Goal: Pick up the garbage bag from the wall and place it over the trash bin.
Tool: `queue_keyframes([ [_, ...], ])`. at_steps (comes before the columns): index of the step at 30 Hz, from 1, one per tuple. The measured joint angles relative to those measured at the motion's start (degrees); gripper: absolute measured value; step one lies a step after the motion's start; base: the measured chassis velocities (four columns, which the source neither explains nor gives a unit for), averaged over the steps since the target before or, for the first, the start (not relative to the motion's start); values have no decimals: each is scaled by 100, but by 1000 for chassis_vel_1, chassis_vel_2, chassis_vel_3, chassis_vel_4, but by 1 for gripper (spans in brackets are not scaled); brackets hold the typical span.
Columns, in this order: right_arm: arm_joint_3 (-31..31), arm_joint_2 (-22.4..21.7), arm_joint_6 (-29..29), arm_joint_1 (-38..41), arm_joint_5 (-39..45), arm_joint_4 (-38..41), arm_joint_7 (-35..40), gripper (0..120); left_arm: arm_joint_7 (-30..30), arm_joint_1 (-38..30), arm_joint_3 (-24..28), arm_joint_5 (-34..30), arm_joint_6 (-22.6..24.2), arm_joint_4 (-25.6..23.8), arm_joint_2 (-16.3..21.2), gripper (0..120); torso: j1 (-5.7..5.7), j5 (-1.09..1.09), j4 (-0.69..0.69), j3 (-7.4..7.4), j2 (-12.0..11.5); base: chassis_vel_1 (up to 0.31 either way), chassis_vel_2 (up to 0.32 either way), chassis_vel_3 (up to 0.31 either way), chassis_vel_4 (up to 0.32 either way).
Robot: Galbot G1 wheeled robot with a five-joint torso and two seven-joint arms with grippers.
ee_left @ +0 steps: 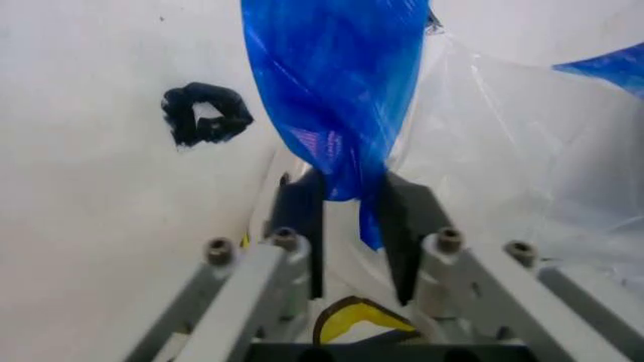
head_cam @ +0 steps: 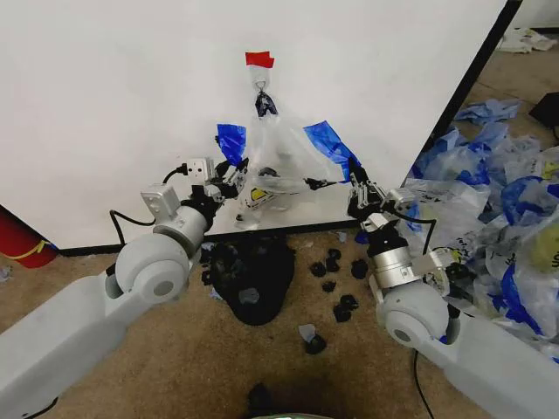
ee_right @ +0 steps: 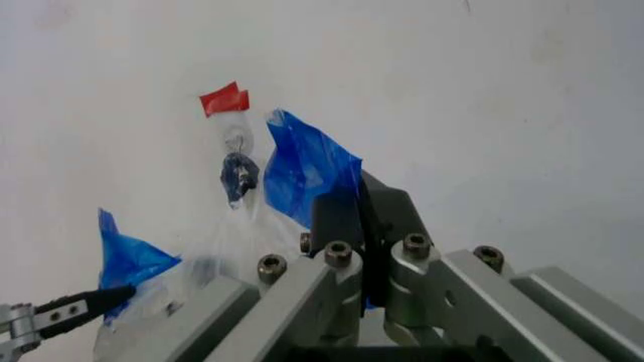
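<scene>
The garbage bag (head_cam: 278, 155) hangs from a metal hook (head_cam: 262, 83) under a red tape strip (head_cam: 259, 59) on the white wall (head_cam: 105, 105). It is thin and translucent, with two blue handles spread out sideways. My left gripper (head_cam: 234, 177) is closing on the left blue handle (ee_left: 332, 90), which runs between its fingers (ee_left: 302, 219). My right gripper (head_cam: 356, 185) pinches the right blue handle (ee_right: 302, 170), jaws shut tight. The black trash bin (head_cam: 258, 278) stands on the floor directly below the bag, between my two arms.
Small black scrap lumps (head_cam: 339, 284) lie on the brown floor right of the bin. A big heap of blue-and-white bags (head_cam: 498, 192) fills the right side past the wall's black edge (head_cam: 472, 83). A red object (head_cam: 22, 243) stands at the far left.
</scene>
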Motion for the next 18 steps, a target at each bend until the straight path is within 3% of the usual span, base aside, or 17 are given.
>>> queue_keyframes([
  [6, 4, 14, -15, 93, 27, -1, 25, 0, -14, 153, -57, 2, 0, -146, 88, 0, 0, 0, 0, 0, 0, 0, 0, 0, 0],
  [18, 175, 48, -11, -247, -25, 56, 39, 0, -110, 442, -163, 96, 11, -466, 219, 0, 0, 0, 0, 0, 0, 0, 0, 0, 0],
])
